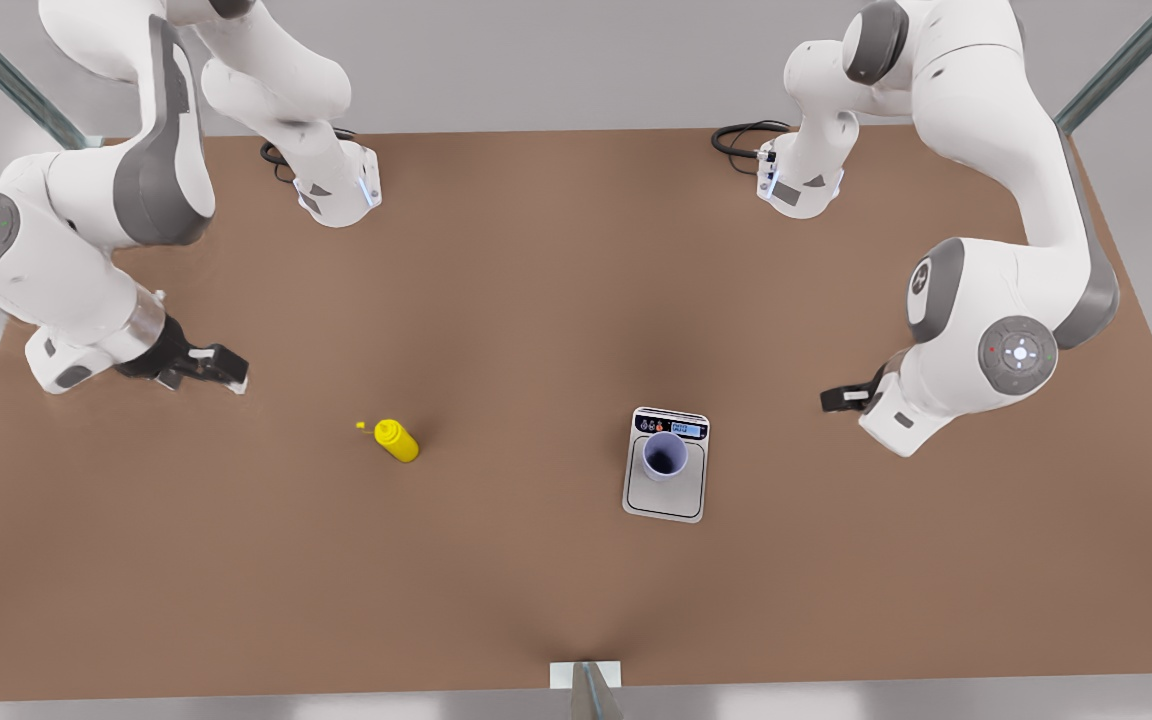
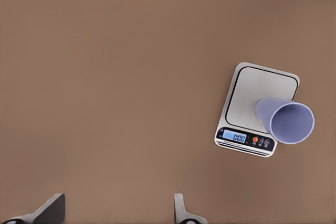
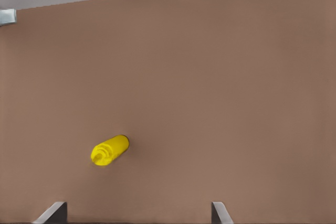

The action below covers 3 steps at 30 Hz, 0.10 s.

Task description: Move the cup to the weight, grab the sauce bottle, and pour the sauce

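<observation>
Front view: the small bright yellow plastic squeeze bottle (image 1: 399, 440) is sitting on the brown table (image 1: 536, 300) near the wide-open right gripper (image 1: 206, 368), being judged light, squashy and best gripped gently mid-body, while the wide-open left gripper (image 1: 846, 398) is being kept waiting beside the flat silver kitchen scale (image 1: 664, 495) carrying the lavender-blue tapered cup (image 1: 665, 455).

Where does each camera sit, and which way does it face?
Front view: high, opposite the arm bases, looking down on the table; both arms show, right gripper at its left, left gripper at its right.
Left wrist view: on the left arm, facing the cup on the scale; its open fingertips show.
Right wrist view: on the right arm, facing the sauce bottle; its open fingertips show.
Shared: the front view sees all three things.
</observation>
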Motion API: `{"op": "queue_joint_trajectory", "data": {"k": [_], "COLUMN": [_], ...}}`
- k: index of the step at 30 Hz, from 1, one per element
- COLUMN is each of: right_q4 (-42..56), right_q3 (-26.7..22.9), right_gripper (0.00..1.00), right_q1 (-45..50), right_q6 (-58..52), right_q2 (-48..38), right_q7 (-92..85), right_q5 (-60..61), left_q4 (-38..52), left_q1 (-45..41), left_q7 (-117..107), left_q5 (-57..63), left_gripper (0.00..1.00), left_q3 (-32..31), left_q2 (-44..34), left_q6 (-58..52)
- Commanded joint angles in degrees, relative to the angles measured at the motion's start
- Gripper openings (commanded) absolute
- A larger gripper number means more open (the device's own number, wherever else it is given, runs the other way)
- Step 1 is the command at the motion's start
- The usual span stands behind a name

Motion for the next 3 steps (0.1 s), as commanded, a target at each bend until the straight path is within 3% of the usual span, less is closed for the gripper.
{"op": "queue_joint_trajectory", "data": {"k": [1,3], "right_q4": [0.88,0.53], "right_q3": [-0.01,3.07], "right_gripper": [1.00,1.00], "right_q1": [-0.47,-0.47], "right_q6": [-0.26,1.58], "right_q2": [0.25,2.10], "right_q7": [-0.11,0.16], "right_q5": [-0.01,-2.29], "left_q4": [0.00,0.00], "left_q1": [0.01,0.01], "left_q7": [0.00,0.00], "left_q5": [-0.37,-0.37], "left_gripper": [1.00,1.00], "left_q3": [0.02,0.02], "left_q2": [-0.01,-0.01], "left_q6": [0.00,-0.09]}}
